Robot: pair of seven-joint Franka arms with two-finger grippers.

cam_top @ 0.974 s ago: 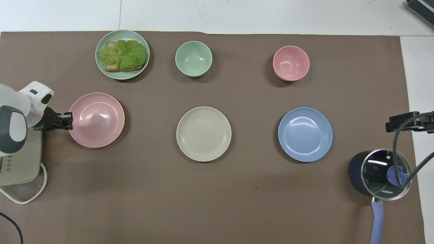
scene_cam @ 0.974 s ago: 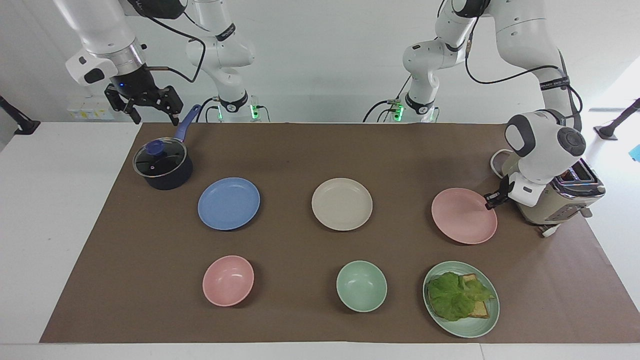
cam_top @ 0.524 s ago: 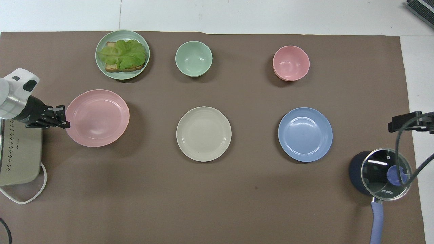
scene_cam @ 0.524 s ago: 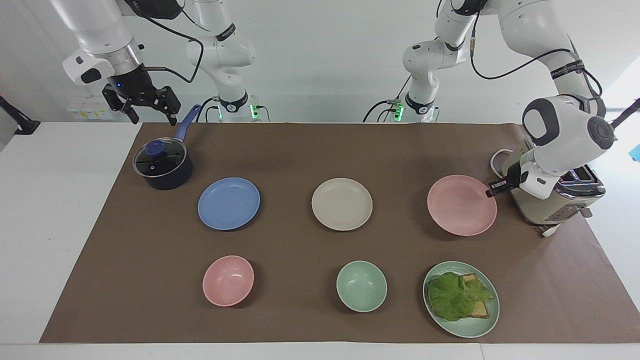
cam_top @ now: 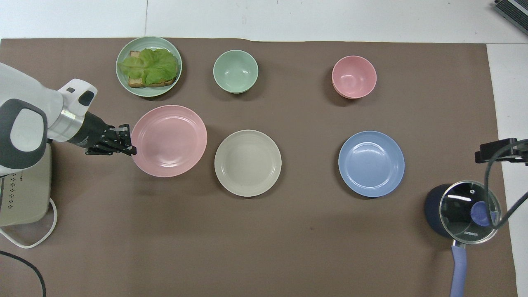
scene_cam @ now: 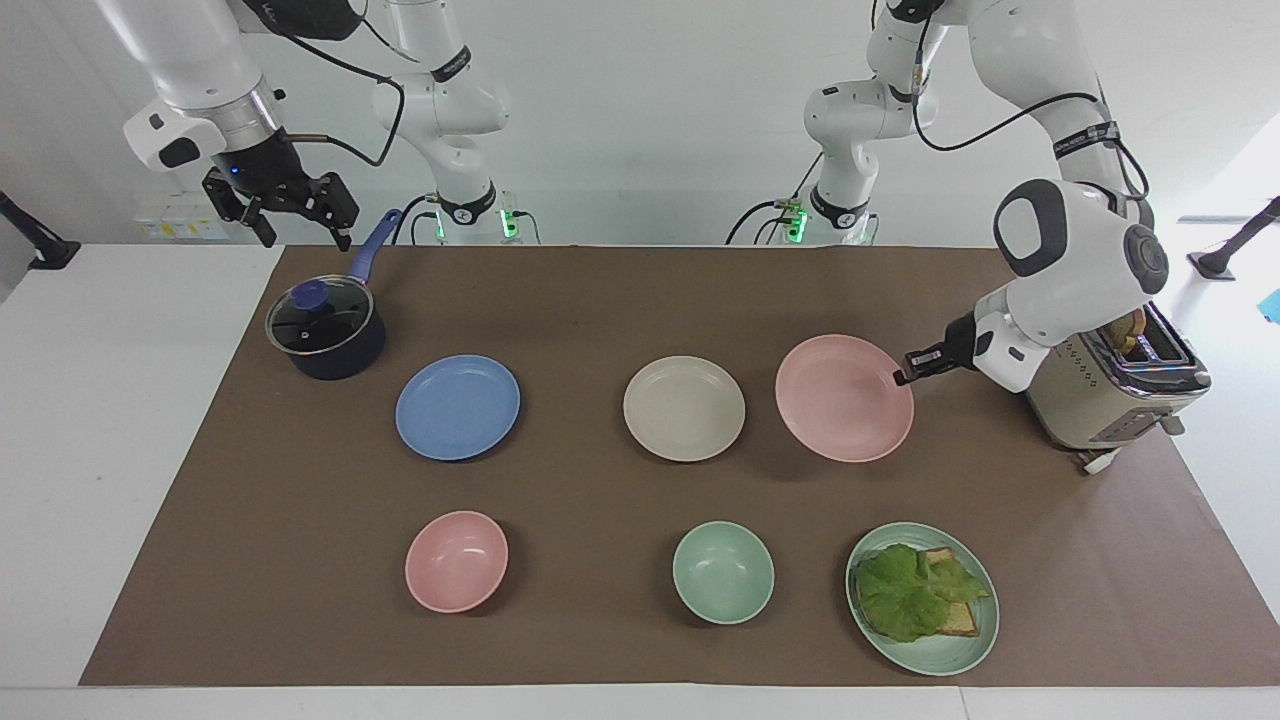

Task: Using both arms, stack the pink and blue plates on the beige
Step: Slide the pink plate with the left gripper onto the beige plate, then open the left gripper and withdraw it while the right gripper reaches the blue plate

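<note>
In the facing view the left hand point(scene_cam: 902, 377) grips the rim of the pink plate point(scene_cam: 843, 398), lifted just beside the beige plate point(scene_cam: 684, 408) at mid-worktop, and the right hand point(scene_cam: 295, 222) hangs spread open above the pot point(scene_cam: 325, 330) at the right arm's end. In the overhead view the blue plate point(cam_top: 371, 163) lies flat between the beige plate point(cam_top: 248, 163) and that pot point(cam_top: 462, 211).

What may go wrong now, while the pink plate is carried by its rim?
1. The left tool pinches only the rim of the pink plate, which hangs tilted; it may slip or swing.
2. The beige plate lies close beside it; the low edge may knock it.
</note>
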